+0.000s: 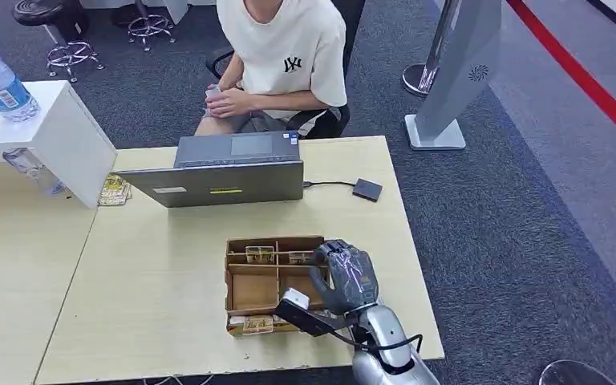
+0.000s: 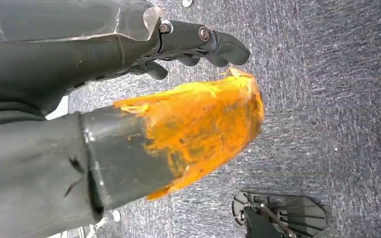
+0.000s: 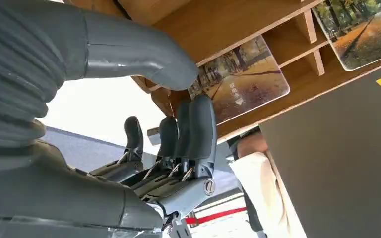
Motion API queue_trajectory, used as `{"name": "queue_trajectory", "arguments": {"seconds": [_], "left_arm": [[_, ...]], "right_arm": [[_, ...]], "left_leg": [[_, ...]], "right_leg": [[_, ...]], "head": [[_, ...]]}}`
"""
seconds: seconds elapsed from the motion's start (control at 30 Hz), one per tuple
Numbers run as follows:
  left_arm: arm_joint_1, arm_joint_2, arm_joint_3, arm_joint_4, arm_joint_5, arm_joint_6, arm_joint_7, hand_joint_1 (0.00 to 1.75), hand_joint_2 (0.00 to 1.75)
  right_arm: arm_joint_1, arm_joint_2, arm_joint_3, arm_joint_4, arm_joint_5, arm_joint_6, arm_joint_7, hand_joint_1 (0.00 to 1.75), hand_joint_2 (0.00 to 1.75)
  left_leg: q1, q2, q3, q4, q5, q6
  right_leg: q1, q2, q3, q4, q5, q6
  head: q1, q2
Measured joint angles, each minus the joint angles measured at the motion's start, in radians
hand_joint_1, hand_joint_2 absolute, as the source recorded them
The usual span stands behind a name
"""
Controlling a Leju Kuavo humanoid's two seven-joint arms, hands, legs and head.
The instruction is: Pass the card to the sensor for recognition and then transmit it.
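Right hand (image 1: 345,277) over the wooden box (image 1: 250,282) on the counter (image 1: 152,273), fingers (image 3: 198,126) apart, maybe touching a card (image 3: 243,82), left hand (image 2: 198,42) loose, holding nothing

The right hand (image 3: 168,124) reaches into a wooden tray (image 3: 218,20), thumb and fingers apart around the corner of a card (image 3: 243,79), beside a second card (image 3: 367,29) and a grey laptop (image 3: 342,163).

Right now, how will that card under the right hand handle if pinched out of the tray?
The card looks thin, glossy and flat, so probably light, stiff and slippery. It stands in a slot of the tray, leaving its top edge clear for the right hand.
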Motion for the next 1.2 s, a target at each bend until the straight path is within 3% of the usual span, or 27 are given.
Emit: {"name": "queue_trajectory", "arguments": {"seconds": [0.33,0.37,0.4,0.57,0.97,1.2], "left_arm": [[0.0,0.0,0.0,0.0,-0.005,0.0,0.0,0.0,0.0],[0.0,0.0,0.0,0.0,-0.005,0.0,0.0,0.0,0.0],[0.0,0.0,0.0,0.0,-0.005,0.0,0.0,0.0,0.0],[0.0,0.0,0.003,0.0,-0.011,0.0,-0.002,0.0,0.0],[0.0,0.0,0.021,0.0,-0.02,0.0,-0.011,0.0,0.0],[0.0,0.0,0.031,0.0,-0.023,0.001,-0.013,0.0,0.0]], "right_arm": [[0.0,0.004,-0.005,0.005,-0.018,0.008,-0.008,0.91,1.75],[0.0,0.005,-0.006,0.006,-0.019,0.008,-0.009,0.99,1.75],[0.0,0.006,-0.006,0.006,-0.021,0.008,-0.01,0.96,1.75],[0.0,0.007,-0.013,0.002,-0.056,0.018,-0.028,1.12,1.75],[0.0,0.015,-0.04,-0.051,-0.317,0.135,-0.134,1.05,1.75],[0.0,0.018,-0.052,-0.068,-0.364,0.161,-0.15,1.05,1.75]], "left_leg": [[0.0,0.0,0.0,0.0,0.0,0.0],[0.0,0.0,0.0,0.0,0.0,0.0],[0.0,0.0,0.0,0.0,0.0,0.0],[0.0,0.0,0.0,0.0,0.0,0.0],[0.0,0.0,0.0,0.0,0.0,0.0],[0.0,0.0,0.0,0.0,0.0,0.0]], "right_leg": [[0.0,0.0,0.0,0.0,0.0,0.0],[0.0,0.0,0.0,0.0,0.0,0.0],[0.0,0.0,0.0,0.0,0.0,0.0],[0.0,0.0,0.0,0.0,0.0,0.0],[0.0,0.0,0.0,0.0,0.0,0.0],[0.0,0.0,0.0,0.0,0.0,0.0]], "head": [[0.0,0.0],[0.0,0.0],[0.0,0.0],[0.0,0.0],[0.0,0.0],[0.0,0.0]]}}
